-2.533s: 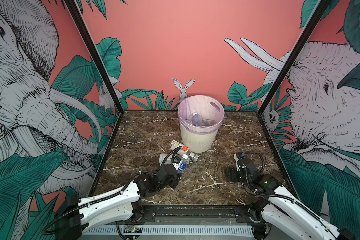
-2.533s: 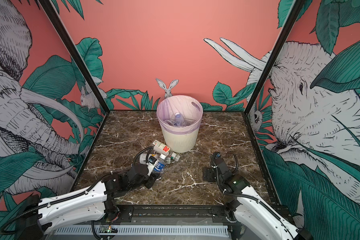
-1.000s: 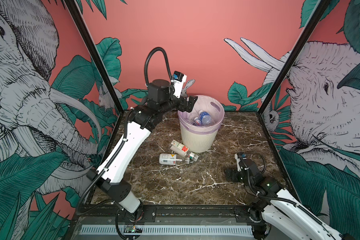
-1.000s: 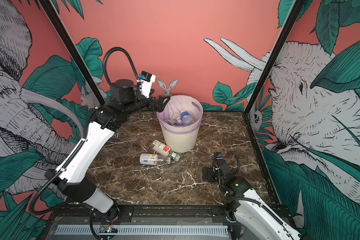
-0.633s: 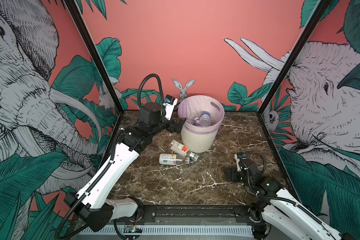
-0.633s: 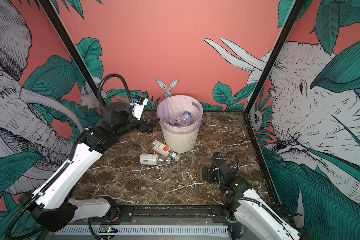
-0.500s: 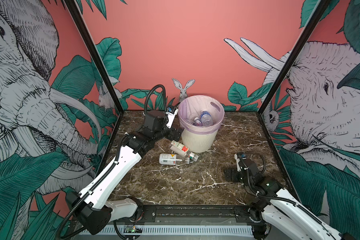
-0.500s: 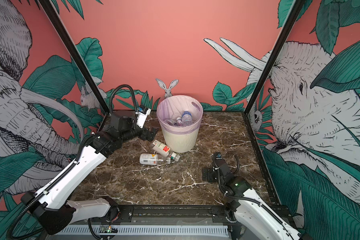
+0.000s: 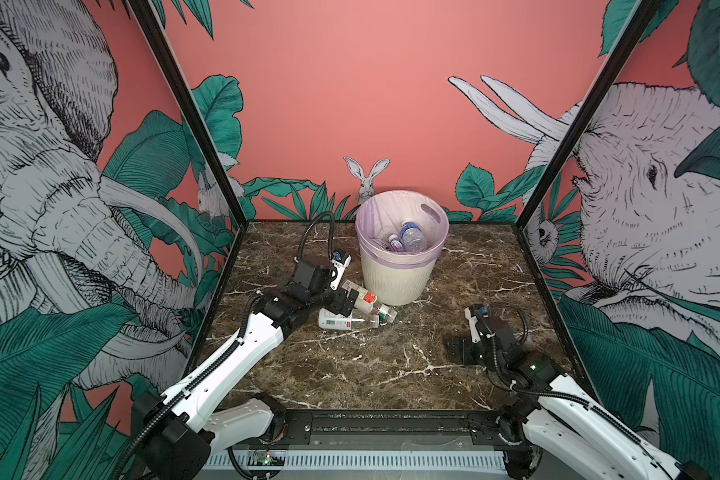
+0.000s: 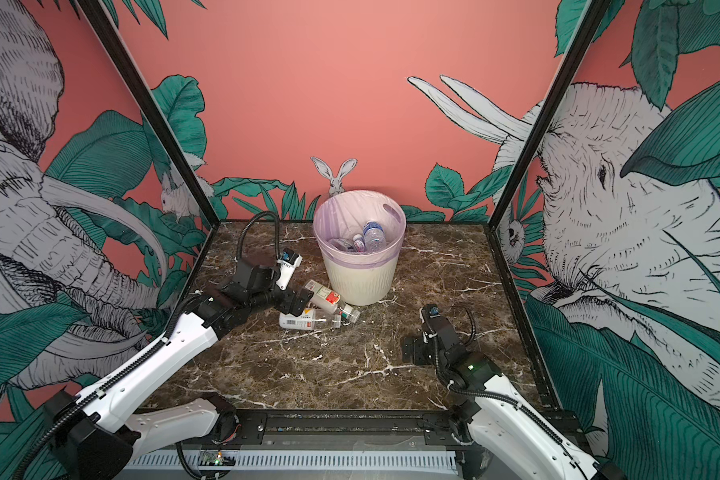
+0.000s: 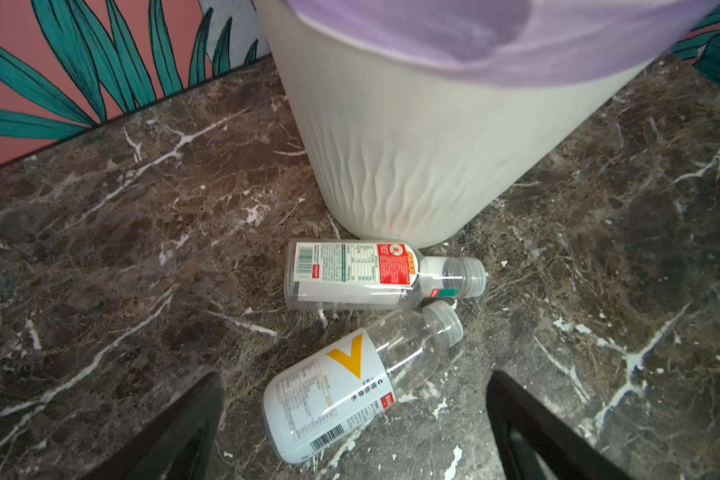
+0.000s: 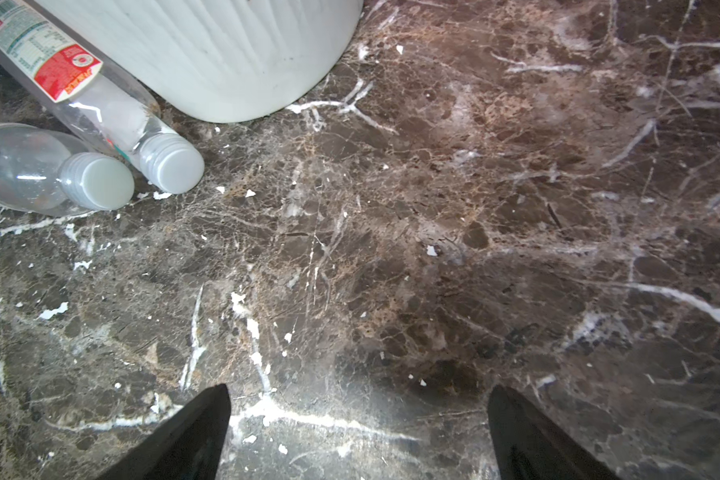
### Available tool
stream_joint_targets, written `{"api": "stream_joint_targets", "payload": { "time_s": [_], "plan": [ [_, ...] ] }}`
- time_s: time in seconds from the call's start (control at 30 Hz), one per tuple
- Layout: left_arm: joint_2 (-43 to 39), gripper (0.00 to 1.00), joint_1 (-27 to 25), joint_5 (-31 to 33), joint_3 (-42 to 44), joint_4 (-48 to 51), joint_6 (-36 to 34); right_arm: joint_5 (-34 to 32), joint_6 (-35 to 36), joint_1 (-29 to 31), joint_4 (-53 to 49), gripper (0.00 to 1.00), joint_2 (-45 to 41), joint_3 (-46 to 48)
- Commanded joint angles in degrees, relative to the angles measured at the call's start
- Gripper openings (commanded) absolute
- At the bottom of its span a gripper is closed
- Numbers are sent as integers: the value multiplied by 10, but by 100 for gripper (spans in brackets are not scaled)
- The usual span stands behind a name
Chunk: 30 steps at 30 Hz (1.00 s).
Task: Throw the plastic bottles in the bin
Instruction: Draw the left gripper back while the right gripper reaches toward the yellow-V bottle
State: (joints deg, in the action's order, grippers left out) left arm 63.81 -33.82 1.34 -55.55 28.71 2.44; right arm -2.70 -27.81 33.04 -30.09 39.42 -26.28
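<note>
A: L claw?
B: Raised over the surface, jaws wide apart, nothing in it. It is up above the base ends of 2 bottles lying on their sides.
A: Which 2?
B: The red-label bottle is against the foot of the bin; can't tell if it's touching. The yellow-V bottle is just beside it. Caps nearly meet, pointing away from the L claw. In the L wrist view the yellow-V bottle lies between the spread fingers.
A: R claw?
B: Also spread wide & empty, low over bare marble, well apart from both bottles and the bin.
A: Bin?
B: Upright at the back, middle of the surface, lilac liner folded over the rim. Several bottles inside, incl. a blue-label one; exact count unclear.
</note>
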Motion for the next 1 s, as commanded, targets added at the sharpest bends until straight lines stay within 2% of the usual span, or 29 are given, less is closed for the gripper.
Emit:
{"api": "stream_joint_targets", "payload": {
  "time_s": [0.0,0.23,0.37,0.5,0.63,0.97],
  "plan": [
    [-17,100,11,1,28,-22,27,24,25,15,28,97,9,-4],
    [-25,100,60,-49,80,-58,75,-13,68,107,37,97,70,-80],
    [-28,100,99,-76,107,-79,102,-73,112,192,32,97,151,-150],
    [-33,99,115,-81,122,-89,118,-108,152,250,25,97,237,-218],
    [-36,99,129,-82,133,-91,135,-124,186,280,11,97,311,-282],
    [-40,99,175,-116,185,-134,168,-127,242,299,-17,97,414,-390]
  ]
}}
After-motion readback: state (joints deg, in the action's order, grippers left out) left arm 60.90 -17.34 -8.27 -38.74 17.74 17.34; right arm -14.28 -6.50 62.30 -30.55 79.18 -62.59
